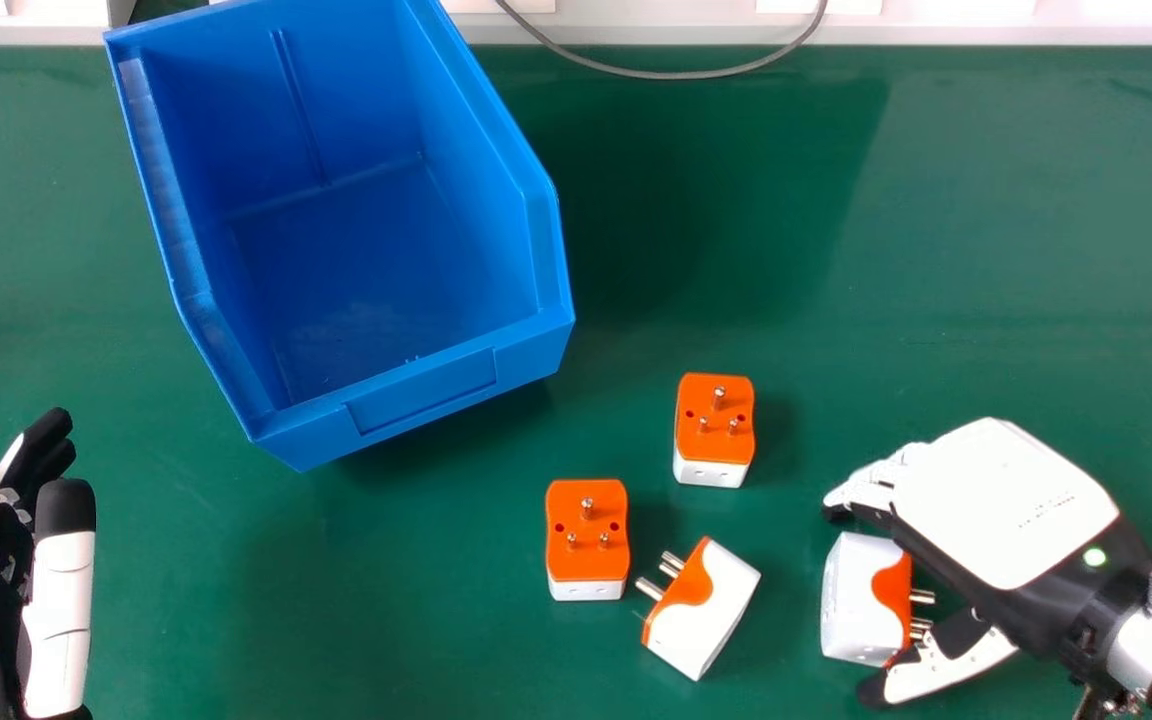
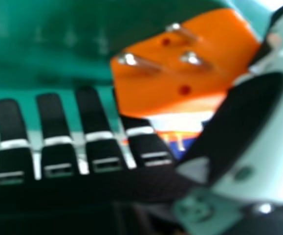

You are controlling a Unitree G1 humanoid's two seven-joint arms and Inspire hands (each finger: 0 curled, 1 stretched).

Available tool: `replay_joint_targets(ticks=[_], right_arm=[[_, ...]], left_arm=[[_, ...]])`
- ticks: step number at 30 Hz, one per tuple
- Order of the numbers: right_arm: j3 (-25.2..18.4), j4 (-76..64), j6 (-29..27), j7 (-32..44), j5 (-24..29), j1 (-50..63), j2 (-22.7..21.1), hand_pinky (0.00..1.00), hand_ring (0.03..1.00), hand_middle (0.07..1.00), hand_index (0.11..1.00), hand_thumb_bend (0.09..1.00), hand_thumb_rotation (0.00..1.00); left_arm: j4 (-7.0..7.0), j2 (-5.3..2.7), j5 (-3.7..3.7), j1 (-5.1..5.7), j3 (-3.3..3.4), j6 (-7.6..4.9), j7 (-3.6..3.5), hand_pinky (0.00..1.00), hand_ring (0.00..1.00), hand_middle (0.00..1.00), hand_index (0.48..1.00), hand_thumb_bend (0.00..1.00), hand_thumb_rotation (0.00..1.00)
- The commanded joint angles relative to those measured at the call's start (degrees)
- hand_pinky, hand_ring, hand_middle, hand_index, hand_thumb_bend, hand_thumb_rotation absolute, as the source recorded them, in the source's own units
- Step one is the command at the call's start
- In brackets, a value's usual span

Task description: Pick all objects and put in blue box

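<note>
The blue box [image 1: 526, 350] stands at the upper left of the head view with a bare floor inside. Two orange-and-white plug adapters, one [image 1: 587, 530] and another [image 1: 714, 425], have their pins up; a third adapter [image 1: 704, 610] lies on its side. At the right, a fourth adapter [image 1: 858, 600] lies between the fingers and thumb of my right hand [image 1: 1006, 505], which is open around it. In the right hand view, the adapter's orange pin face [image 2: 156, 90] shows beside the thumb of my right hand [image 2: 249, 117]. My left hand [image 1: 61, 600] hovers open at the lower left.
The green table [image 1: 1016, 250] carries everything. A grey cable [image 1: 636, 73] loops down over its far edge, where a pale ledge [image 1: 936, 30] runs across. The box's near corner juts toward the front, between my left hand and the adapters.
</note>
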Motion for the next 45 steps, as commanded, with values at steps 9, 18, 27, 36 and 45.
replay_joint_targets(ticks=[9,18,27,36,45], right_arm=[[-0.6,0.5,0.0,1.3,6.3,-0.3,1.5,0.12,0.178,0.264,0.478,0.507,0.16],[-2.3,-2.1,3.1,8.0,13.3,0.1,2.3,0.22,0.272,0.346,0.481,0.487,0.13],[-6.5,-8.0,3.4,7.0,16.5,3.6,3.5,0.24,0.300,0.383,0.484,0.486,0.13],[-8.7,-10.3,3.4,5.3,16.7,6.0,5.3,0.18,0.246,0.332,0.483,0.486,0.13],[-11.7,-18.1,5.7,9.5,19.0,7.7,5.6,0.23,0.284,0.363,0.481,0.486,0.13]], left_arm=[[-1.90,0.28,-1.09,0.91,0.25,-0.17,-0.32,0.86,0.86,0.85,0.887,0.89,0.86],[-1.21,0.39,-0.76,0.13,0.25,-0.14,-0.10,0.86,0.85,0.85,0.886,0.89,0.86],[-0.38,0.30,-0.30,-1.10,0.20,-0.29,0.28,0.86,0.85,0.85,0.883,0.89,0.86],[0.74,0.54,-0.28,-2.53,0.27,-0.57,0.19,0.87,0.86,0.85,0.884,0.88,0.85],[2.25,0.79,-0.12,-3.56,0.36,-0.32,0.23,0.87,0.86,0.85,0.883,0.88,0.84]])
